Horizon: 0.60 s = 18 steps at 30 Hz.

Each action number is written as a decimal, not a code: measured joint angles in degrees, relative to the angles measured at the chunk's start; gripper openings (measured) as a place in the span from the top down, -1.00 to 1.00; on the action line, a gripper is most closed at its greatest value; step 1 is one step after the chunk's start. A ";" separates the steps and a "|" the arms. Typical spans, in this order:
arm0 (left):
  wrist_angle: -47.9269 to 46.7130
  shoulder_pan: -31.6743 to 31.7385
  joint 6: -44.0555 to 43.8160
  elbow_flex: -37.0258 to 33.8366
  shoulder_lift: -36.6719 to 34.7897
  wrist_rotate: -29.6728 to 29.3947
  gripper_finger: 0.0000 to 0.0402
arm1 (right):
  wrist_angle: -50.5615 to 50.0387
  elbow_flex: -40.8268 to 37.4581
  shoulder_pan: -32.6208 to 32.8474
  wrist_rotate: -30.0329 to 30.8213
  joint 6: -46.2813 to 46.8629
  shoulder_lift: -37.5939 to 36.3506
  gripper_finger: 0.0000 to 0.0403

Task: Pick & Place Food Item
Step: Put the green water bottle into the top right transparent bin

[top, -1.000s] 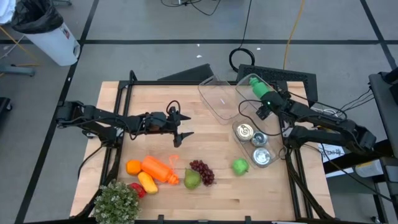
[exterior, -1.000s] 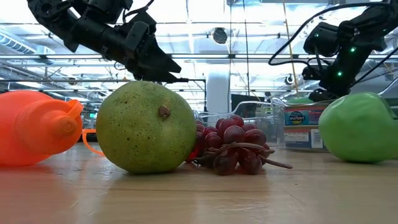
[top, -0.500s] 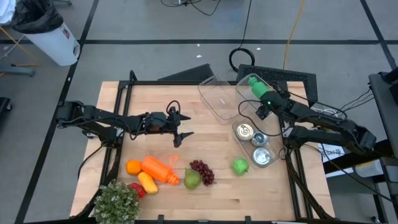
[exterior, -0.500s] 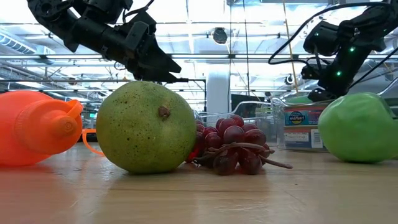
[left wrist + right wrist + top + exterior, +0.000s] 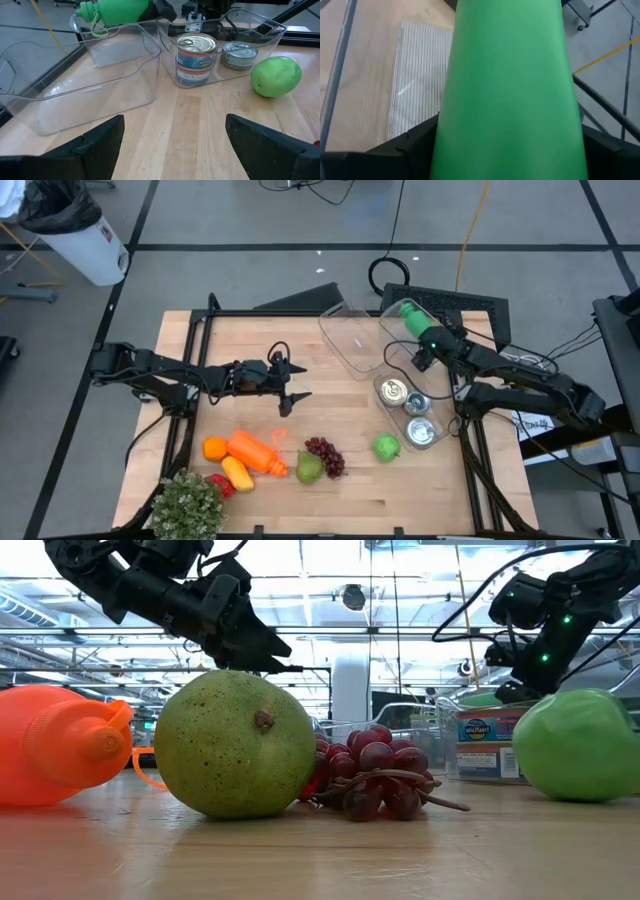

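High view has the right tool [image 5: 424, 340] up at the far right corner of the tabletop [image 5: 340, 405], clamped on a green bottle [image 5: 412, 319] that it holds over the clear bins there. Right wrist view is basically all green bottle [image 5: 507, 90], so yeah, its fingers are pinching that thing from both sides.

Left tool [image 5: 291, 398] hangs over the middle of the tabletop with its fingers spread wide, nothing between them. Its wrist view looks out at an empty clear bin [image 5: 85, 75] and, beside it, a second clear bin [image 5: 250, 37] with tin cans [image 5: 196, 57] inside, plus a green apple [image 5: 275, 76] just outside that one.

Along the near edge there's a row of food: an orange [image 5: 214, 448], an orange bottle [image 5: 256, 453], a green pear [image 5: 309, 468] and red grapes [image 5: 326, 455] touching the pear. A small fake plant [image 5: 187, 505] sits at the near left corner
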 joint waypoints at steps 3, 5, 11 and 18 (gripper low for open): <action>-0.02 0.00 0.00 0.00 0.00 0.00 -0.75 | -0.43 -0.03 -0.21 -0.01 3.90 -0.27 -0.58; -0.02 0.00 0.02 0.00 0.00 0.00 -0.75 | -0.54 -0.03 -0.73 -0.09 5.69 -0.26 -0.60; -0.02 0.00 0.04 0.00 0.00 -0.02 -0.75 | -0.63 -0.01 -1.11 -0.20 6.96 -0.28 -0.75; -0.01 0.00 0.10 0.00 0.00 0.00 -0.75 | -0.07 0.02 -1.09 -0.28 3.98 -0.30 -0.78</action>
